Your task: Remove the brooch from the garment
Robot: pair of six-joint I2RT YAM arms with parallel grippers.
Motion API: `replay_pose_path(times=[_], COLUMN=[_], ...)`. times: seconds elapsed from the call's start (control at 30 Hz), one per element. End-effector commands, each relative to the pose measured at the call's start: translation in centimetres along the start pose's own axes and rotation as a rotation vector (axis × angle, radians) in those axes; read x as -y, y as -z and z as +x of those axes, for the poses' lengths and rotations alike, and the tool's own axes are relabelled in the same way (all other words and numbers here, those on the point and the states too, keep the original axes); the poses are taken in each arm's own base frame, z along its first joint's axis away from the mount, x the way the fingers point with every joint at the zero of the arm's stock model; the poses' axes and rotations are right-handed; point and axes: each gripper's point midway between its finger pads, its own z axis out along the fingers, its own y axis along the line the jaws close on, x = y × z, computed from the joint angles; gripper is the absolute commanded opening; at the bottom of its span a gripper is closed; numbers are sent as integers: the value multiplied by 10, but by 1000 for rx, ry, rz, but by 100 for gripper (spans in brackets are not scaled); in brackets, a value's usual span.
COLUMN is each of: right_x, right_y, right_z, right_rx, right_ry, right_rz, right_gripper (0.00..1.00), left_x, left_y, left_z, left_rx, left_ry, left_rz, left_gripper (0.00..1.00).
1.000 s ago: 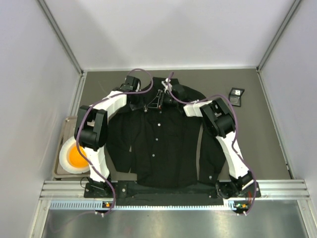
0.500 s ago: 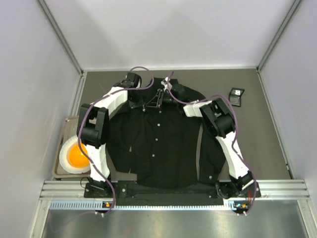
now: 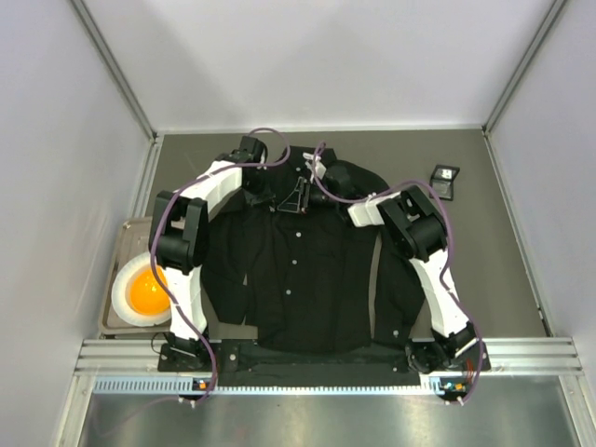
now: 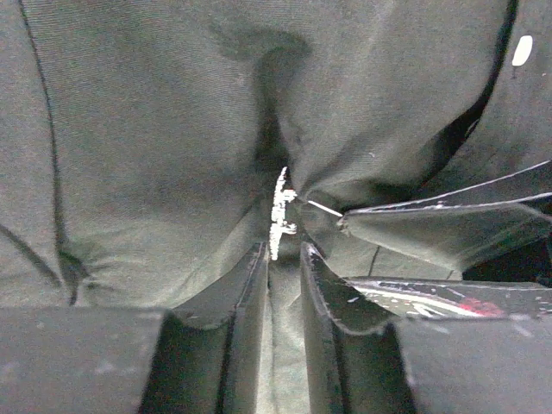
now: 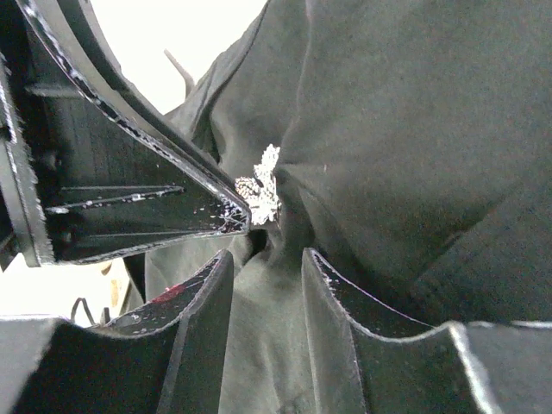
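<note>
The garment [image 3: 317,270], a black button-up shirt, lies spread flat with its collar at the far side. The brooch [image 4: 281,211], a small white jagged ornament, sits on a pucker of cloth near the collar; it also shows in the right wrist view [image 5: 261,194]. My left gripper [image 4: 284,252] is just short of the brooch, its jaws a little apart with loose cloth showing in the gap. My right gripper [image 5: 266,263] faces it from the other side, open over a ridge of cloth. A left fingertip [image 5: 235,217] touches the brooch's edge. In the top view the brooch shows as a small pale spot at the left fingertips.
A small black box [image 3: 444,179] lies at the back right of the table. A tray [image 3: 119,244] with a white bowl holding something orange [image 3: 142,294] sits off the left edge. A white shirt button [image 4: 522,50] shows nearby. Enclosure walls stand on three sides.
My left jaws have parted from shut. The right jaws stand a little wider, and the right forearm has shifted slightly toward the near side. Both grippers remain at the collar.
</note>
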Motion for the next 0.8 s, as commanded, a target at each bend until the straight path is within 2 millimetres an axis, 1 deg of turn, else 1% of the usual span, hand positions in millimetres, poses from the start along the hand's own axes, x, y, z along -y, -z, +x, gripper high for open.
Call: replay_pose_path(times=[0.0,0.1,0.27,0.37,0.43,0.57,0.6,0.63,0.73,0.77], right_x=[-41,-43,-39,-39,-38,-35,-31,-31,-31,-27], right_y=[8,14,18,18,18,19,20,20,15,13], right_z=[-29,-35,-37,-36,-36,-37,-38,-40,-44,-43], right_rx=[89,108,114,115,118,128,136,140,139,134], right_ry=[69,53,57,57,58,64,60,74,87,82], right_rz=[-104,-119,-101,-100,-94,-77,-61,-57,-55,-51], right_gripper=[38,38,38,39,39,38,37,36,35,34], left_x=[18,23,41,47,55,62,63,64,61,60], left_y=[19,22,30,31,32,27,24,23,16,15], left_z=[-16,-21,-28,-32,-36,-40,-41,-41,-41,-41], left_rx=[69,84,119,136,145,148,145,144,138,138], left_ry=[19,38,48,57,56,75,76,75,77,76], left_rz=[106,136,236,271,310,348,352,356,342,337], left_gripper=[32,35,40,43,44,46,46,46,47,47])
